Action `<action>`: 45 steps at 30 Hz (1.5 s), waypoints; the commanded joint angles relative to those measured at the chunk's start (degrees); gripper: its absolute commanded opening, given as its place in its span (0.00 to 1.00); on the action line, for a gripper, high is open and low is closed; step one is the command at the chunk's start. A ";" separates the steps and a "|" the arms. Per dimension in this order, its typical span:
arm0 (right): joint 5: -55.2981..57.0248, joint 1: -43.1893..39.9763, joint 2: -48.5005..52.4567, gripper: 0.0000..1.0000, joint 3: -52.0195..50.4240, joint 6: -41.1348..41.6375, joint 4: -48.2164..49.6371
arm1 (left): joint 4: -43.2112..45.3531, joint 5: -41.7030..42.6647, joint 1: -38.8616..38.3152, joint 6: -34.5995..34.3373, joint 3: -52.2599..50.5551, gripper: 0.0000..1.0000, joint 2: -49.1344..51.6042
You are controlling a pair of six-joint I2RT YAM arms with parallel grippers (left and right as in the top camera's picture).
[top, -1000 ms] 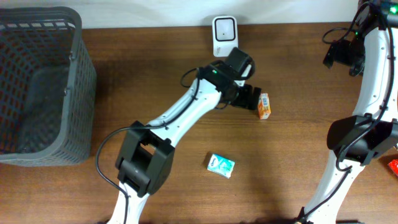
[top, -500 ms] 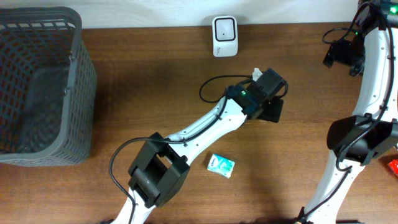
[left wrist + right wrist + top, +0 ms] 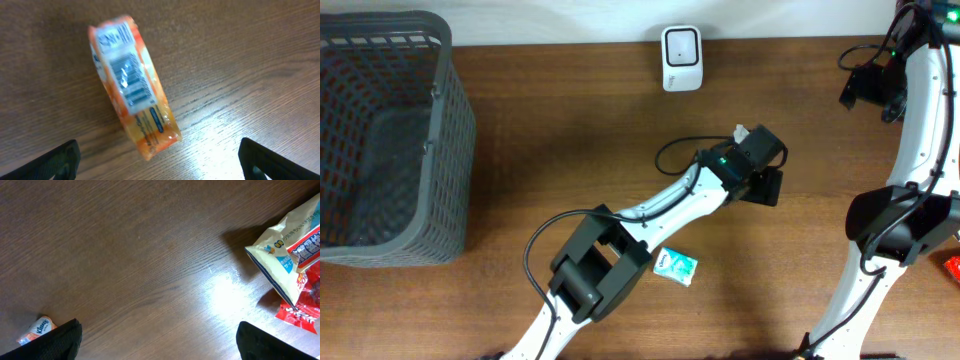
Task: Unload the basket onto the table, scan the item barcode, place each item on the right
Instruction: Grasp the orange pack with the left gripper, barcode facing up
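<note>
The left claw (image 3: 160, 162) hangs wide open and empty over the orange packet (image 3: 132, 87), which lies barcode-up on the bench (image 3: 240, 60) right of centre, well short of the scanner (image 3: 681, 57) at the back edge. Best to square the wrist to the packet's long sides and close low, leaving the barcode uncovered. The right claw (image 3: 157, 342) is open and empty too.
</note>
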 commanded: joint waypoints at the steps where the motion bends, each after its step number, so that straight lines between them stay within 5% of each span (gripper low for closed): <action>1: -0.11 -0.26 -0.55 0.98 0.83 -0.22 -0.11 | 0.13 -3.10 -1.09 -0.55 -0.15 0.99 1.09; 25: -0.11 -0.26 -0.55 0.98 0.83 -0.22 -0.11 | 4.07 -12.55 -2.03 -0.55 -0.15 0.94 3.17; 30: -0.11 -0.26 -0.55 0.98 0.83 -0.22 -0.11 | 4.04 -12.50 -2.03 -0.55 -0.15 0.68 4.85; 37: -0.11 -0.26 -0.55 0.98 0.83 -0.22 -0.11 | 4.50 -14.56 -1.53 -0.50 -0.13 0.19 4.85; 41: -0.11 -0.26 -0.55 0.98 0.81 -0.22 -0.11 | 4.44 -15.50 -0.35 -0.07 0.07 0.07 4.83; 45: -0.11 -0.26 -0.55 0.98 0.83 -0.22 -0.11 | 3.06 -14.88 2.16 1.22 1.79 0.06 4.79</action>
